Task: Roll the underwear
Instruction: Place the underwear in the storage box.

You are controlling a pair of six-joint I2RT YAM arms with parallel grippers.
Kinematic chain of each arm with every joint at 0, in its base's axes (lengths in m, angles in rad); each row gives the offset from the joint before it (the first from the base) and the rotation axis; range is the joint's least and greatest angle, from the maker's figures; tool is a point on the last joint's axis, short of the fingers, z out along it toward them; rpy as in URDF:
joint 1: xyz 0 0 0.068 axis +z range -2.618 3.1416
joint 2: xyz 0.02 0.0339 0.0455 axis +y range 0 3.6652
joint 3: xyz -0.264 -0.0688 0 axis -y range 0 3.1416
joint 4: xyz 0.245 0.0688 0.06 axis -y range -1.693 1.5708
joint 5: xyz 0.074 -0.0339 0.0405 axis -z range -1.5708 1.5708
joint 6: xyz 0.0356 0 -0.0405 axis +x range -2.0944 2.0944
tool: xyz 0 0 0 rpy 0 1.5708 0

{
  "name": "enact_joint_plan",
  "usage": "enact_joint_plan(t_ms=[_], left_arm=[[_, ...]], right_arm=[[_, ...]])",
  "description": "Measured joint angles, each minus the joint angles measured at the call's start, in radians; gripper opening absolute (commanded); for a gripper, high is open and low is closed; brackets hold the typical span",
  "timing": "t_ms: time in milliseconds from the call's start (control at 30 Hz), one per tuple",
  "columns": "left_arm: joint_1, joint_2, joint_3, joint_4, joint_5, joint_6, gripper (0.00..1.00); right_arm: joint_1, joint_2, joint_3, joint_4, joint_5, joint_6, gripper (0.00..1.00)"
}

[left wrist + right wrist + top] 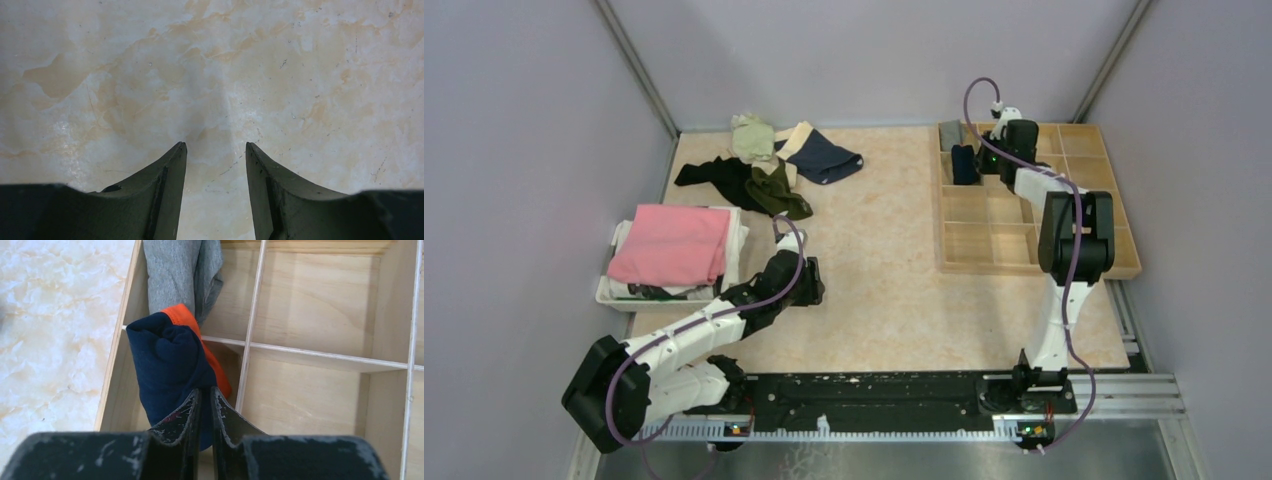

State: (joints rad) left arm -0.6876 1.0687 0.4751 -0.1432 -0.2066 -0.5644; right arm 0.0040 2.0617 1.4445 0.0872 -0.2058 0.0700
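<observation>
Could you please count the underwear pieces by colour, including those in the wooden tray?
Grey rolled underwear: 1
Navy underwear: 2 (orange-trimmed roll, beige-waistband piece)
Green underwear: 2 (pale green piece, olive piece)
Black underwear: 1
Total: 6, as far as the pile shows

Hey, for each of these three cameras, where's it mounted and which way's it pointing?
Top external: high behind the bases, looking down and forward over the table; left arm and right arm show.
Left wrist: on the left arm, facing down at bare table; the left end effector, open, shows.
Right wrist: on the right arm, aimed down into the wooden tray; the right end effector, nearly closed, meets the navy underwear.
Shared: top and right wrist both show the tray, navy underwear and grey underwear.
</observation>
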Motion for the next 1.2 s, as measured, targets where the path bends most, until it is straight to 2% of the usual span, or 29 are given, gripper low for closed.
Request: enact_joint_plan(t_ms=[467,967,1067,1200], left_arm=[[0.000,0.000,0.002,0.000,0.001,0.000,0.54],[0.000,0.000,0.002,0.000,0.008,0.000,0.53],[0.000,0.000,0.002,0.000,0.008,0.000,0.54],[0.000,-0.018,0.003,-0.004,0.008,-0.001,0.54]], right_arm=[[0.000,0.008,0.032,-0.040,0.008,-0.014,0.13],[-0.026,-0.147,-0.154,0.027,0.074,-0.013,0.13],[-0.026,-0.195,-0.177,0.046,0.077,-0.003,0.17],[-0.026,-0.283,-0.226,0.055,0.048,0.036,0.28]])
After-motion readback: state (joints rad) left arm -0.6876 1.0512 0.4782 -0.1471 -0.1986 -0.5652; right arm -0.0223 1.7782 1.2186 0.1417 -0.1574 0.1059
